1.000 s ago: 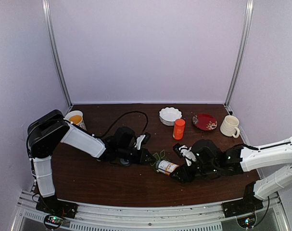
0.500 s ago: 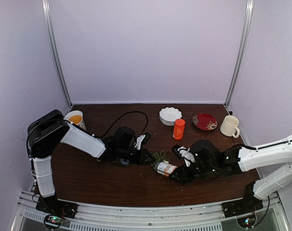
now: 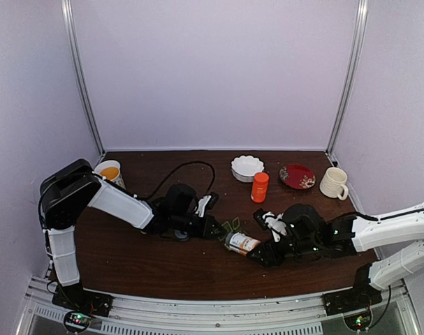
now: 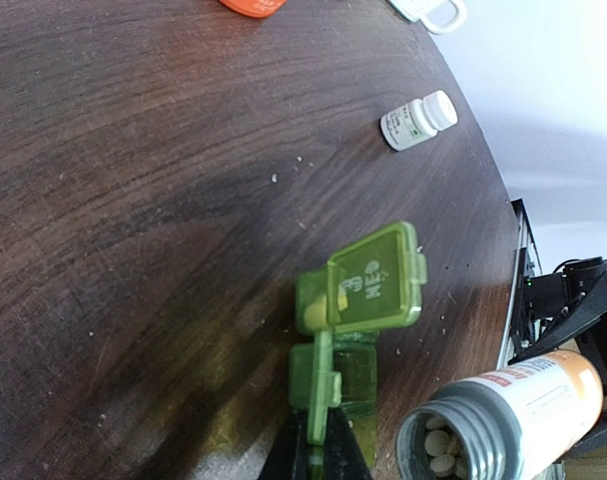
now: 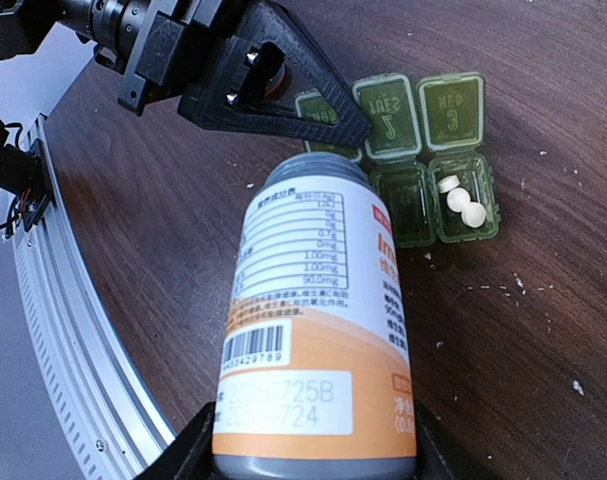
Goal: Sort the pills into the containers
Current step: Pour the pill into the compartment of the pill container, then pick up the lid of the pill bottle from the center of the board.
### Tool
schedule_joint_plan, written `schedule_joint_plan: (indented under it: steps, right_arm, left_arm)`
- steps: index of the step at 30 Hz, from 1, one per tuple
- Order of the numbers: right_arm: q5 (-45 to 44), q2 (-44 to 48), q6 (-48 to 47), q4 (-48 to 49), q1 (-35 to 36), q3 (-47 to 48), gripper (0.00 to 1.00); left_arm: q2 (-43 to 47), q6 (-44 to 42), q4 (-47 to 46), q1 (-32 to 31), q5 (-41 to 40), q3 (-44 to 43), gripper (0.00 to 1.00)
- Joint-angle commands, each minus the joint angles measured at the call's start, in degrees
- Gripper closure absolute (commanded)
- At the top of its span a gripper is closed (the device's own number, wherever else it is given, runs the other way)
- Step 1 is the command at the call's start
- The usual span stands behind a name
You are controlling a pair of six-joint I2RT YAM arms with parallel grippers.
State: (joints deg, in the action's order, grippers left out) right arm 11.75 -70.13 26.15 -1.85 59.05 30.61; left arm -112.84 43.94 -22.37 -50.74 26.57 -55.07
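The green pill box [image 5: 433, 160] lies on the table with its three lids open; it also shows in the top view [image 3: 232, 227]. Three white pills [image 5: 461, 200] lie in its end cell [image 5: 465, 200], and the middle cell [image 5: 399, 205] looks empty. My left gripper [image 4: 318, 455] is shut on the thin edge of one pill box lid [image 4: 321, 385]. My right gripper [image 5: 313, 462] is shut on a labelled white-and-orange bottle [image 5: 318, 320], tilted with its open mouth by the box. More pills [image 4: 438, 445] show inside that mouth.
At the back stand an orange bottle [image 3: 260, 187], a white bowl [image 3: 247, 167], a red plate [image 3: 297, 176] and a cream mug [image 3: 334, 183]. A cup of orange liquid [image 3: 110, 172] is at the back left. A small white bottle [image 4: 418, 120] lies beyond the box.
The right arm has shifted slightly to the right with the bottle still in its grip. The left arm and the pill box have stayed put.
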Motion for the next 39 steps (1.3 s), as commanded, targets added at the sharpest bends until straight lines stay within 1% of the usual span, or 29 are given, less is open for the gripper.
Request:
schedule_joint_plan:
  steps: [1, 8, 12, 16, 19, 27, 31, 35, 39]
  right_arm:
    - [-0.41, 3.20, -0.15, 6.21, -0.25, -2.84, 1.00]
    - [1.78, 4.21, -1.71, 14.57, -0.25, -6.57, 1.00]
    - [2.40, 5.90, -1.43, 22.46, -0.25, -10.90, 1.00]
    - [1.67, 9.36, -1.68, 28.96, -0.25, -15.12, 1.00]
    - [1.17, 13.15, -3.16, 31.46, -0.25, -17.12, 1.00]
    - [-2.98, 29.61, -11.86, 29.70, -0.25, -18.14, 1.00]
    - [-6.72, 37.36, -16.28, 26.59, -0.25, -16.88, 1.00]
    - [-9.19, 40.36, -19.42, 24.07, -0.24, -14.81, 1.00]
    - [-9.89, 40.01, -20.33, 23.99, -0.25, -12.70, 1.00]
  left_arm:
    - [-0.15, -1.07, -1.16, -0.41, -0.02, -1.57, 0.97]
    - [0.31, -1.17, -0.48, -0.41, -0.18, -1.78, 0.78]
    - [1.18, -1.22, 0.06, -0.41, -0.41, -1.80, 0.66]
    - [2.16, -1.81, 1.39, -0.41, -0.92, -2.08, 0.62]
    - [2.96, -2.72, 3.70, -0.41, -1.62, -2.94, 0.61]
    - [6.22, -5.34, 11.34, -0.41, -4.14, -5.31, 0.58]
    - [7.29, -6.67, 15.96, -0.41, -5.58, -6.28, 0.52]
    - [8.48, -8.39, 21.27, -0.94, -7.96, -7.62, 0.47]
    - [10.66, -9.41, 25.28, -1.20, -10.53, -8.55, 0.46]
